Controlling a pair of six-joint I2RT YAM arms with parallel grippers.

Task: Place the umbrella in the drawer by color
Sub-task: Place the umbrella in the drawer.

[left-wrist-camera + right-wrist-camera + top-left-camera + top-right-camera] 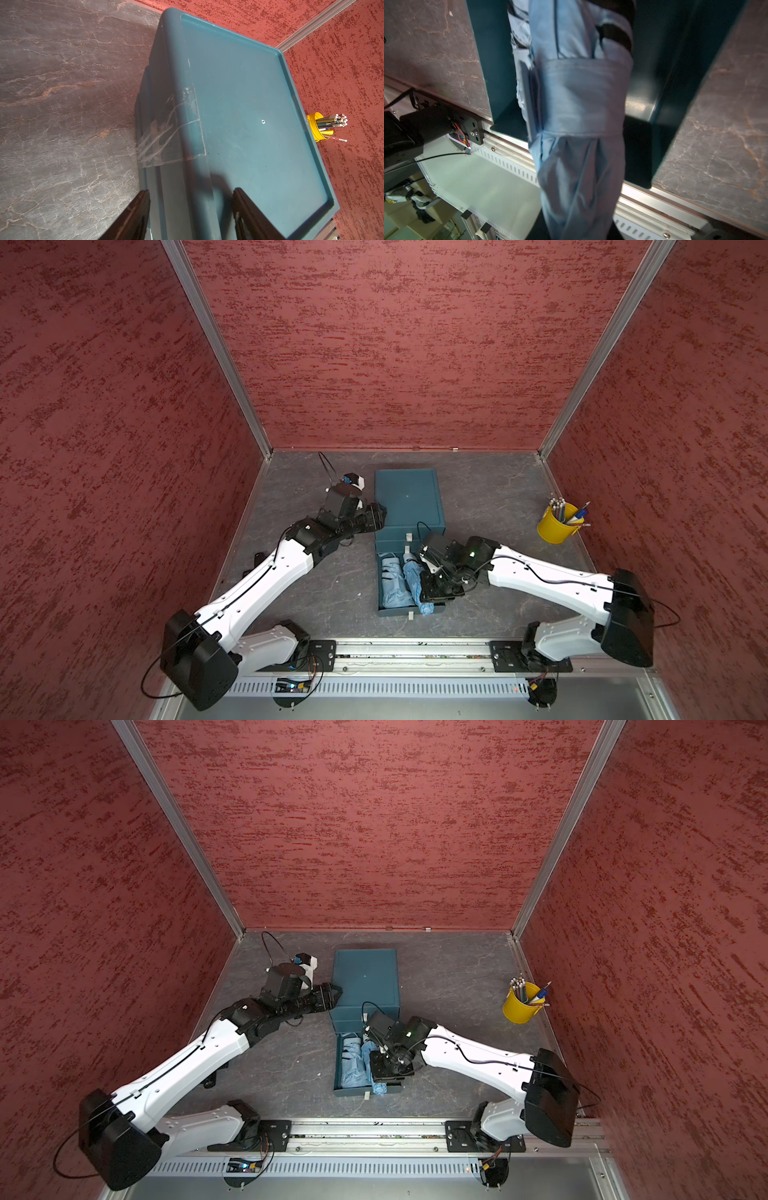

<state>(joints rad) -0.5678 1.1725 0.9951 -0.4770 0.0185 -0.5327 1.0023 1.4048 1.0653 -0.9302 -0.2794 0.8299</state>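
Observation:
A teal drawer cabinet (pixel 409 497) (pixel 365 977) (pixel 239 104) stands mid-table. Its bottom drawer (pixel 380 585) (pixel 337 1065) (pixel 643 83) is pulled out toward the front. My right gripper (pixel 432 589) (pixel 384 1067) is shut on a folded light blue umbrella (pixel 413 576) (pixel 368 1052) (pixel 581 93), held lengthwise over the drawer's right half, its tip past the front rim. Another light blue umbrella (pixel 390 580) (pixel 351 1065) lies in the drawer's left half. My left gripper (pixel 380 514) (pixel 334 996) (pixel 191 190) is open, its fingers either side of the cabinet's upper left edge.
A yellow cup of pencils and pens (pixel 557 526) (pixel 519 1006) (pixel 318 128) stands by the right wall. Red walls close the table on three sides. The arms' mounting rail (pixel 415 651) runs along the front edge.

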